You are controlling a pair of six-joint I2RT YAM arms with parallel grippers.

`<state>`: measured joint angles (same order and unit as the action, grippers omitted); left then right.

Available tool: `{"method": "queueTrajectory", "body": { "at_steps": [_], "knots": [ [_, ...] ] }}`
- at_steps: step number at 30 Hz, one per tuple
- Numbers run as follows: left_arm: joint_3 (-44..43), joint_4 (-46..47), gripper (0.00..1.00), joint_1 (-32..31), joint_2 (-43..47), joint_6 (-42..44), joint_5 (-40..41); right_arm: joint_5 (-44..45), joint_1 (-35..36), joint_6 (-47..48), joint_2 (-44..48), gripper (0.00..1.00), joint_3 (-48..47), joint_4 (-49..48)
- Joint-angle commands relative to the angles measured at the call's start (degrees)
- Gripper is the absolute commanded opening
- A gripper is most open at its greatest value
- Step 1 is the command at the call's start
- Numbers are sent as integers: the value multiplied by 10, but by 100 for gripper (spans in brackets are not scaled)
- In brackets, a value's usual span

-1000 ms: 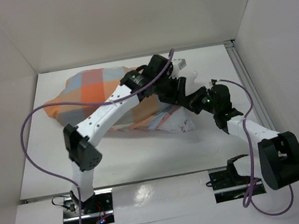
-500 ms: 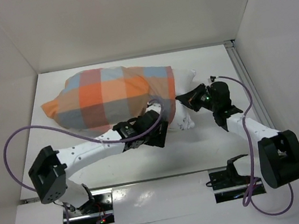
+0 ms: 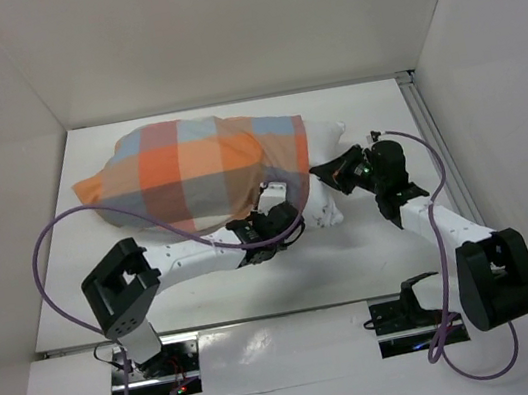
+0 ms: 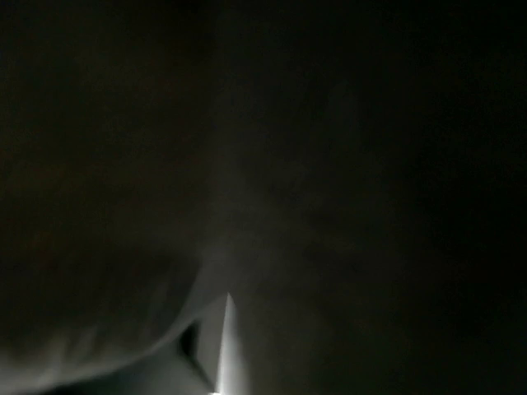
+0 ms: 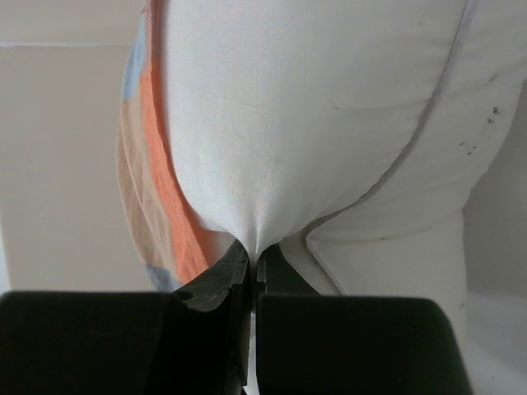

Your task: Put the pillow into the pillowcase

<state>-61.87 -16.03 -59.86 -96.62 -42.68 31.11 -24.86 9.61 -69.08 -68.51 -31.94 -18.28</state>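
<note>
My right gripper [image 5: 254, 262] clamps the pillow [image 3: 327, 136] by its bare end, pillowcase [image 3: 188, 170] mouth just left along the long axis; my left gripper [image 3: 279, 205] sits at the hem, jaws unreadable.

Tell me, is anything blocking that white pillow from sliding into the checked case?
No object visibly does; the left gripper sits at the pillowcase mouth, the right gripper pinches the bare end of the pillow.

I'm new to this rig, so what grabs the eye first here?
The orange, blue-grey and tan checked pillowcase bulging at the table's far left, with the white pillow poking out its right end. The right arm's jaws pinch a fold of that pillow; the left arm reaches under the case's near edge.
</note>
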Motion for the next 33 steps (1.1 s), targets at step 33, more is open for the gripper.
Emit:
{"method": "queueTrajectory", "body": {
  "at_steps": [33],
  "knots": [
    [-181, -63, 40, -134, 48, 70, -103, -131, -78, 81, -42, 0, -76, 68]
  ]
}}
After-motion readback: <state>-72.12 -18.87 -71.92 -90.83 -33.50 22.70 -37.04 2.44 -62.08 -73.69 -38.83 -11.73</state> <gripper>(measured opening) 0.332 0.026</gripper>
